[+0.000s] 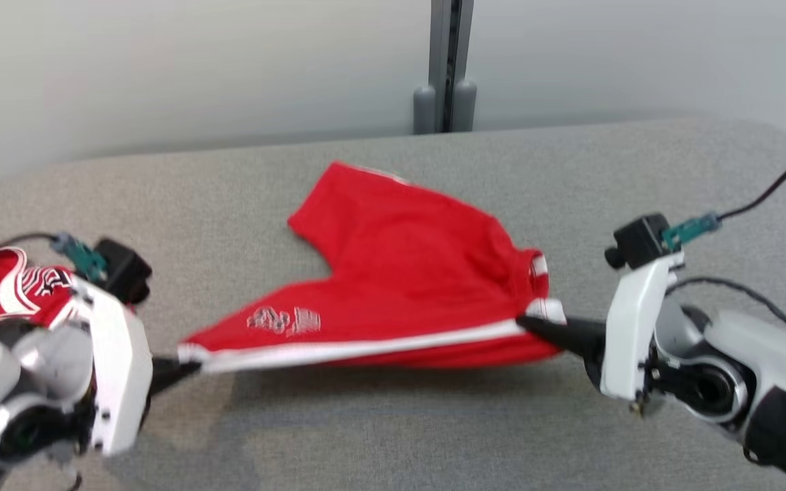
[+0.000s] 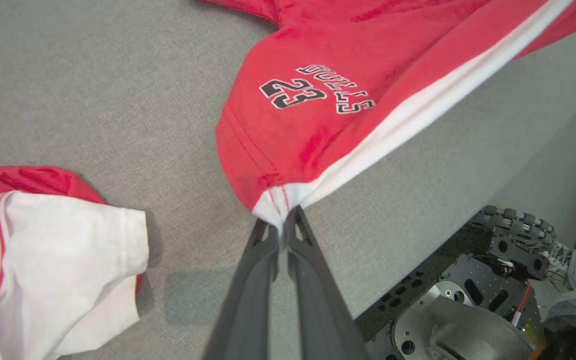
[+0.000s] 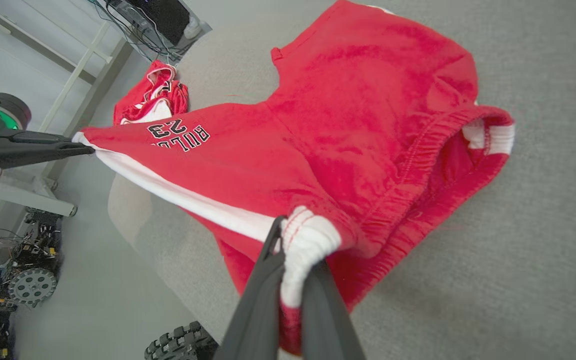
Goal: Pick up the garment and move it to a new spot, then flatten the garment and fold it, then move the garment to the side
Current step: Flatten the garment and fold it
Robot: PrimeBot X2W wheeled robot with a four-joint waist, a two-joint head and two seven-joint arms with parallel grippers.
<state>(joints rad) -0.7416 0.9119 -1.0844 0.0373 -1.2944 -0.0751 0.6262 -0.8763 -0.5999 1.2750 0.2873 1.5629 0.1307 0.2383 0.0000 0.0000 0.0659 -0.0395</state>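
Stretching between the two sets of jaws, the red shorts [image 1: 400, 273] are held taut along the white side stripe, the far part resting on the grey table [image 1: 366, 423]. The hem corner is pinched in the closed left gripper [image 1: 187, 368], and the white waistband end is clamped in the closed right gripper [image 1: 528, 322]. A second red-and-white garment [image 1: 4, 290] is seen outside the left jaws, apart from the shorts.
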